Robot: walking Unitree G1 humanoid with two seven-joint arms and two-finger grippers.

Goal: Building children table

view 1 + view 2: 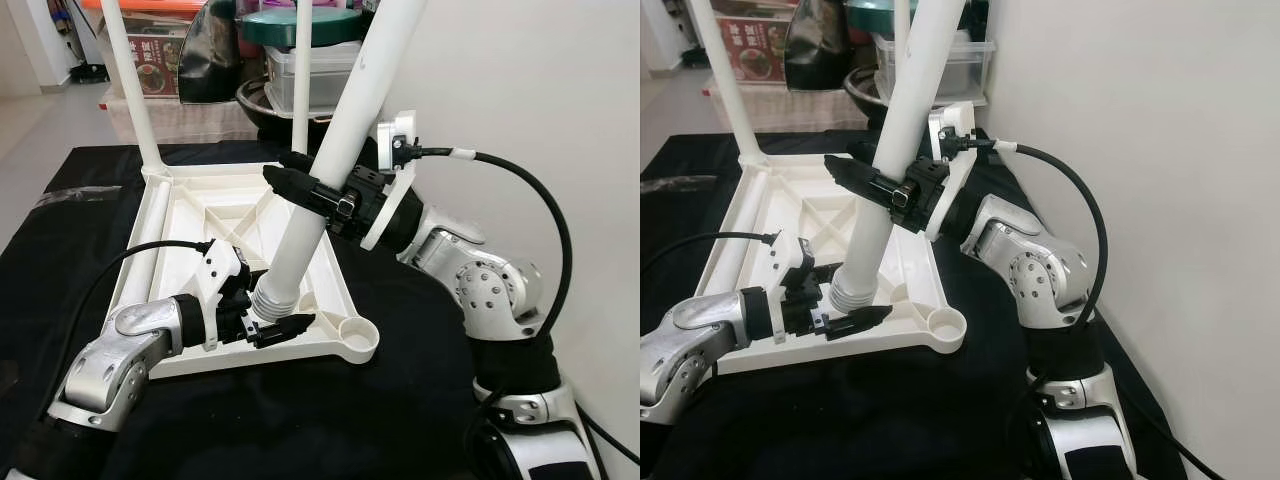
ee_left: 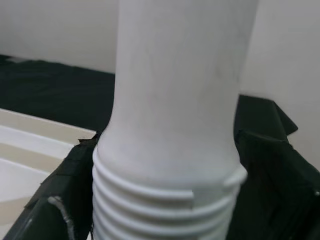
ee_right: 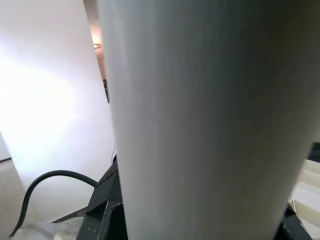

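Observation:
A white tabletop (image 1: 190, 205) lies upside down on black cloth. Two white legs (image 1: 130, 90) stand upright in its far corners. A third leg (image 1: 345, 140) leans to the right over the near edge. My right gripper (image 1: 305, 186) is shut on the middle of its shaft. My left gripper (image 1: 278, 318) is shut on its ribbed threaded end (image 2: 160, 200), which is held in the air above the tabletop. One black finger (image 2: 55, 200) lies along each side of the thread. An unfilled round socket (image 1: 358, 338) sits at the near right corner, just right of the threaded end.
A white wall (image 1: 540, 90) runs close along the right. Behind the tabletop stand stacked plastic boxes with a green lid (image 1: 300, 30) and a dark bowl. My right arm's cable (image 1: 540, 210) loops beside the wall. Black cloth (image 1: 330, 420) covers the surface in front.

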